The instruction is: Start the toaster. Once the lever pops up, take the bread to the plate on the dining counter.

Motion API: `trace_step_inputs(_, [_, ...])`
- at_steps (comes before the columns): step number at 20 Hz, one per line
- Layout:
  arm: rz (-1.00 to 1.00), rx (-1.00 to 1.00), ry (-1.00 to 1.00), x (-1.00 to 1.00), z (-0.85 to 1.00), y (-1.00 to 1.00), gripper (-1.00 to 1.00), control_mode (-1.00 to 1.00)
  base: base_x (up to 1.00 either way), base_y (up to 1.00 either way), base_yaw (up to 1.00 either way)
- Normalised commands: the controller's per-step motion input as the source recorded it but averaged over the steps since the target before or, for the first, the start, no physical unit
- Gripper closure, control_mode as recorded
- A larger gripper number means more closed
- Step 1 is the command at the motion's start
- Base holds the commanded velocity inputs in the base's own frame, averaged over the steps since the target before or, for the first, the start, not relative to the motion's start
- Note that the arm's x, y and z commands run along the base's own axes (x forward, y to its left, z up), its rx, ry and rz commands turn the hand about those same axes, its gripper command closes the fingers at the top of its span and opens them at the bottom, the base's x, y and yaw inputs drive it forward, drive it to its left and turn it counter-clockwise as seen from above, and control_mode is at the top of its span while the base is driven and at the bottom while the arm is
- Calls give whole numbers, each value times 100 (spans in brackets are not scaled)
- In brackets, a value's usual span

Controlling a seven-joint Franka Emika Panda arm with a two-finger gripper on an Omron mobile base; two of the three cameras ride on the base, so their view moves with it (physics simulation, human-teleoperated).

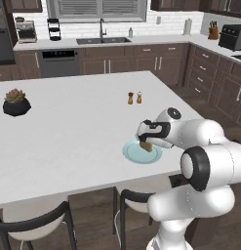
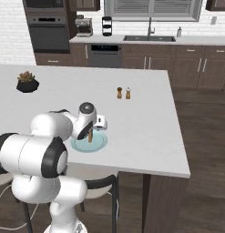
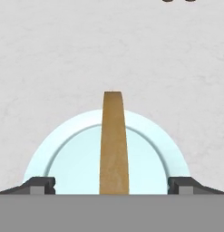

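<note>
The bread [image 3: 114, 145] is seen edge-on at the centre of the hand view, standing upright over the pale blue plate [image 3: 68, 158]. The two finger tips are seen at the bottom corners of that view, set wide apart and well clear of the slice on both sides, so the fingers [image 3: 41, 186] are released.

In the left base view the gripper [image 1: 147, 141] is seen right of centre, directly above the plate [image 1: 134, 154], with the bread [image 1: 146, 146] beneath it on the plate. In the right base view the same group is seen left of centre: the bread [image 2: 90, 136] stands on the plate [image 2: 98, 143] under the hand.

The plate is set near the front edge of the white bench [image 1: 68, 132]. Two small shakers [image 1: 134, 98] are seen further back on the bench, and a potted succulent [image 1: 15, 102] is seen at its left. Two stools [image 1: 34, 222] are tucked beneath the front edge.
</note>
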Motion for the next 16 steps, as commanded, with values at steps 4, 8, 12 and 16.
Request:
trace_step_inputs(4, [0, 0, 0, 0, 7, 1, -100, -100, 0, 0, 0])
trace_step_inputs(8, [0, 0, 0, 0, 14, 0, -100, -100, 0, 0, 0])
trace_step_inputs(12, [0, 0, 0, 0, 15, 0, -100, -100, 0, 0, 0])
trace_step_inputs(16, [0, 0, 0, 0, 12, 0, -100, -100, 0, 0, 0])
